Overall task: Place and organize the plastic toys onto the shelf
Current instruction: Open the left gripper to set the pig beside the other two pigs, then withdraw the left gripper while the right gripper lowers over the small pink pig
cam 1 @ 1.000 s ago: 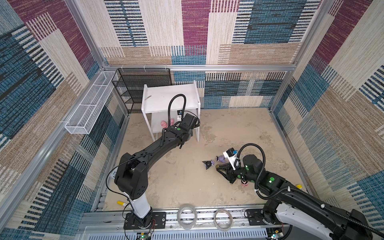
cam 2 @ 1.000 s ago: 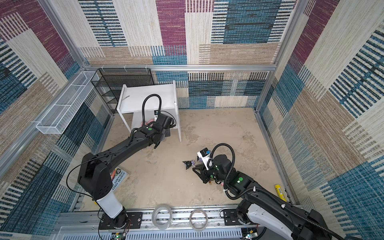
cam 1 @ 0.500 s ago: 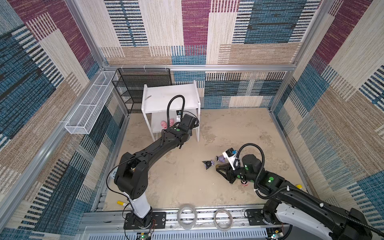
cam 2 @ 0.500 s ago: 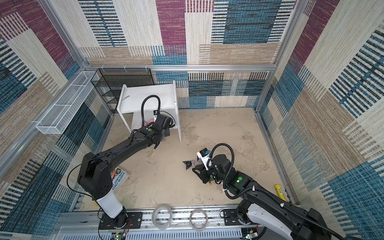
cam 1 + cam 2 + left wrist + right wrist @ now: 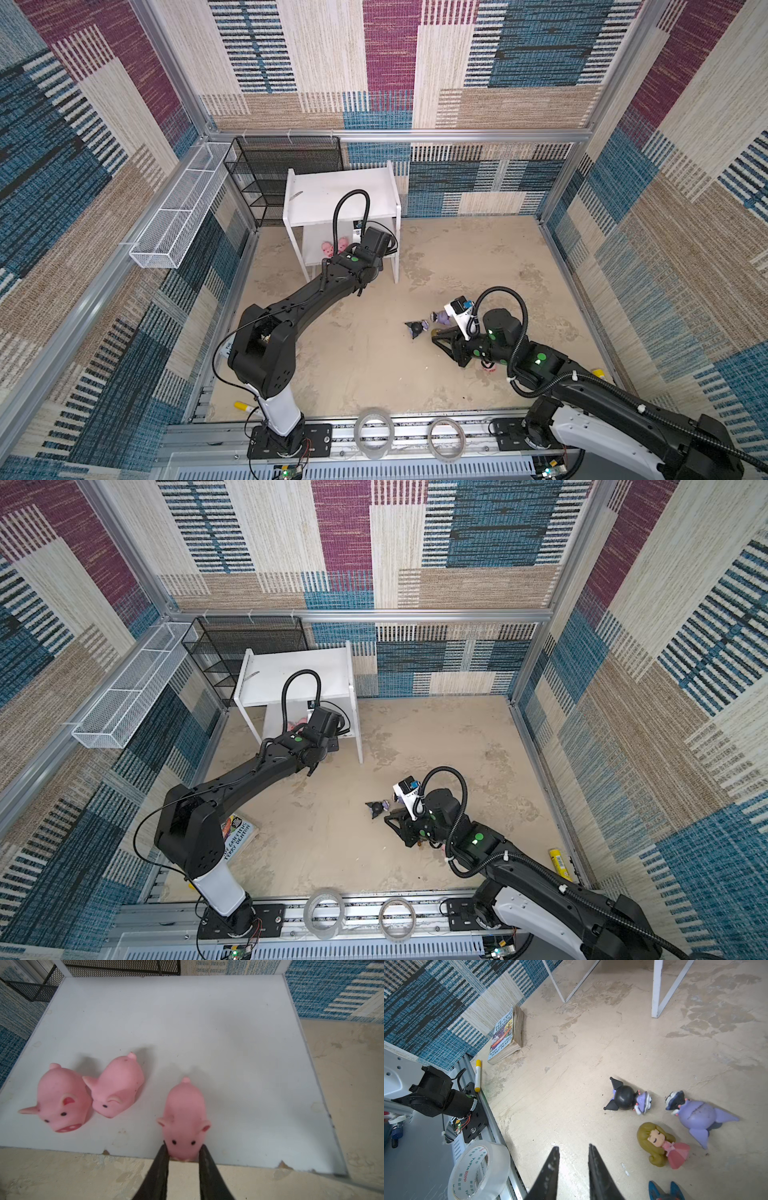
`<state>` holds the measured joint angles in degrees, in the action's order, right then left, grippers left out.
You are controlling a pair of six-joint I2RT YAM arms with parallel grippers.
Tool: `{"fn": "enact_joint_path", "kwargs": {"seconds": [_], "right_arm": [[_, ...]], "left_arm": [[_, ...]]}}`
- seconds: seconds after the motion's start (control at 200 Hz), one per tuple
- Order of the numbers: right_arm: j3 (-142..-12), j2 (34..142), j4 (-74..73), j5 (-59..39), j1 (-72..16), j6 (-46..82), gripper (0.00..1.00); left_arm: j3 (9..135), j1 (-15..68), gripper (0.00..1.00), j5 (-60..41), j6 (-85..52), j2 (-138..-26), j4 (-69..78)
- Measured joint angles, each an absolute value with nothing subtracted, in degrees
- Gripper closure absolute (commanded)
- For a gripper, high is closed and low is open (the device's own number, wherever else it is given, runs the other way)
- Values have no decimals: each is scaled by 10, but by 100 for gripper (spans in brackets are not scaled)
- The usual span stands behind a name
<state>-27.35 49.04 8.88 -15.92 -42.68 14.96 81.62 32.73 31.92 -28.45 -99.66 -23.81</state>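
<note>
Three pink pigs stand on the lower board of the white shelf [image 5: 207, 1022]: two side by side [image 5: 60, 1101] [image 5: 117, 1088], and a third pig [image 5: 184, 1109] at the board's front edge. My left gripper [image 5: 184, 1148] is open, its tips flanking that pig's snout. In both top views the arm's own wrist hides those jaws. My right gripper [image 5: 573, 1148] is open over bare floor. Lying beside it are a black-and-purple figure [image 5: 627, 1098], a purple one [image 5: 695, 1115] and a blond doll in pink [image 5: 660, 1145]. A blue-eared toy [image 5: 664, 1191] shows at the frame's edge.
A paperback [image 5: 506, 1036] lies flat near the left wall, with a yellow marker [image 5: 478, 1075] on the front rail near it. Tape rolls [image 5: 374, 430] lie on that rail. A black mesh rack [image 5: 282, 174] stands behind the shelf. A white wire basket [image 5: 183, 208] hangs on the left wall.
The left gripper's jaws have widened around the third pig's snout. Both arms stay about where they were, and the right gripper is unchanged.
</note>
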Motion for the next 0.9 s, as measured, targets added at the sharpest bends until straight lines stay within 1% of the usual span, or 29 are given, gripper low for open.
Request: {"fn": "enact_joint_path", "kwargs": {"seconds": [0.13,0.28,0.401,0.516,0.536,0.551,0.586,0.601,0.801,0.896], "right_arm": [[-274,490,89,-159,-427,150,73],[-274,490,89,-159,-427,150,73],[-274,490,89,-159,-427,150,73],[-274,490,89,-159,-427,150,73],[-274,490,89,-159,-427,150,73],[-274,490,89,-159,-427,150,73],[-274,490,89,-159,-427,150,72],[-274,490,89,-159,-427,150,73],[-274,495,89,-159,-427,150,71],[-281,503,91,-158,-426,152,64]], "left_arm": [[811,327,62,313,-283,-987,-238],[802,327,58,303,-282,-971,-245],[791,327,52,293,-281,-952,-257],[781,327,29,291,-277,-926,-258],[780,327,23,290,-277,-919,-257],[778,327,16,289,-277,-915,-255],[774,327,4,285,-274,-905,-252],[771,327,1,283,-273,-900,-251],[735,328,1,244,-260,-822,-244],[721,328,1,224,-252,-780,-250]]}}
